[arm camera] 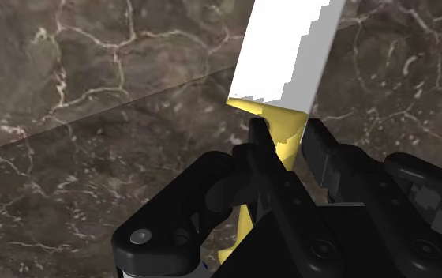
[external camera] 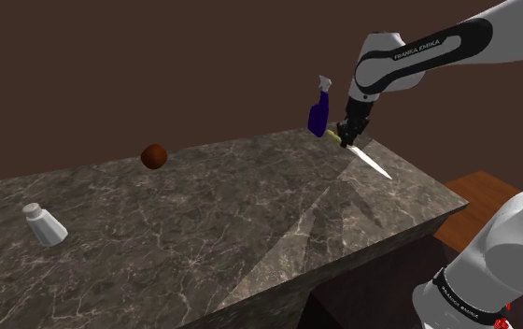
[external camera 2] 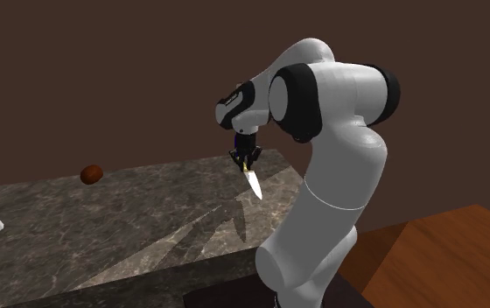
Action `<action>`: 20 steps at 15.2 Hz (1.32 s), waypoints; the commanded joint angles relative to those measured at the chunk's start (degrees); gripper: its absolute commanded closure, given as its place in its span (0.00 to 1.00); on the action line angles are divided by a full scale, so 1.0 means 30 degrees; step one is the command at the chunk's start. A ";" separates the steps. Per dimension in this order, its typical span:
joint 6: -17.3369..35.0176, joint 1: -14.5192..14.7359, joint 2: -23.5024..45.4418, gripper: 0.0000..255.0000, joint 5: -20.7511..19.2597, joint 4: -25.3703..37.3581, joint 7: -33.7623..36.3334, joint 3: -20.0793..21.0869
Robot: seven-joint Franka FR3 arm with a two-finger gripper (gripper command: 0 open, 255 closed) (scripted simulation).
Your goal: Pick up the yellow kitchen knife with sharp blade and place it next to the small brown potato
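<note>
The knife (arm camera: 279, 79) is yellow (blade white), the counter (external camera: 204, 224) dark, pale-veined.

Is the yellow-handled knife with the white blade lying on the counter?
No, the black two-finger gripper clasps its yellow handle, holding the knife above the dark veined counter.

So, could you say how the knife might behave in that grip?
The knife looks rigid, so it should not flex. The tool clasps just its yellow handle, with the blade jutting past, so it might pivot or slip.
</note>
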 commanded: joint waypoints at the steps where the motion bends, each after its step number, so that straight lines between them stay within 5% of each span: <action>1: -0.0610 -0.0007 -0.0164 1.00 -0.0034 0.0442 0.0021 0.0015; 13: -0.3535 0.0003 -0.1060 1.00 -0.0194 0.2492 0.0219 0.0177; 20: -0.3522 0.1407 0.0623 1.00 0.0523 0.4138 0.3031 0.1949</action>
